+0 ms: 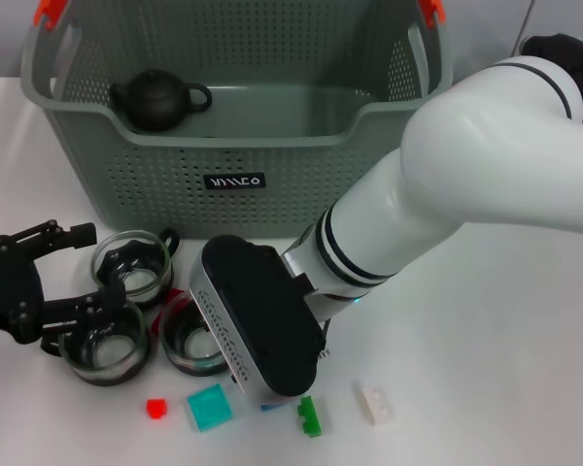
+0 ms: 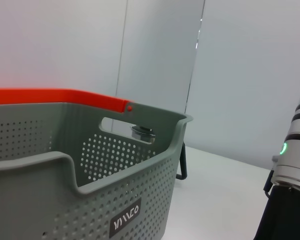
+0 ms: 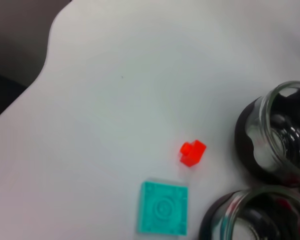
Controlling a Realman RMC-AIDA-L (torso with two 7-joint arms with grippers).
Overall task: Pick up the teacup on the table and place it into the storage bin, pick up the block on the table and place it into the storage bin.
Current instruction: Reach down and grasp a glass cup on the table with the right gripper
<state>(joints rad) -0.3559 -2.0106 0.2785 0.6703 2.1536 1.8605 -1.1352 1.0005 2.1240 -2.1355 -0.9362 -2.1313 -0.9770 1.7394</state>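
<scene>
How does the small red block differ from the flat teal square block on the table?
The small red block is red, while the flat teal square block is teal. The red block is clearly smaller than the teal one. The red block is chunky with a notched, stepped outline, whereas the teal one is a thin tile with a faint round mark on its face. Both lie loose on the white table, near the glass teacups.

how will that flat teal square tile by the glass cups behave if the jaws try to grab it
The flat teal square plastic tile lies flush on the white table, so its edges probably offer little to pinch. It looks rigid and light, likely to slide when nudged rather than roll or tip. The small red block beside it stands taller and seems easier to grip.
</scene>
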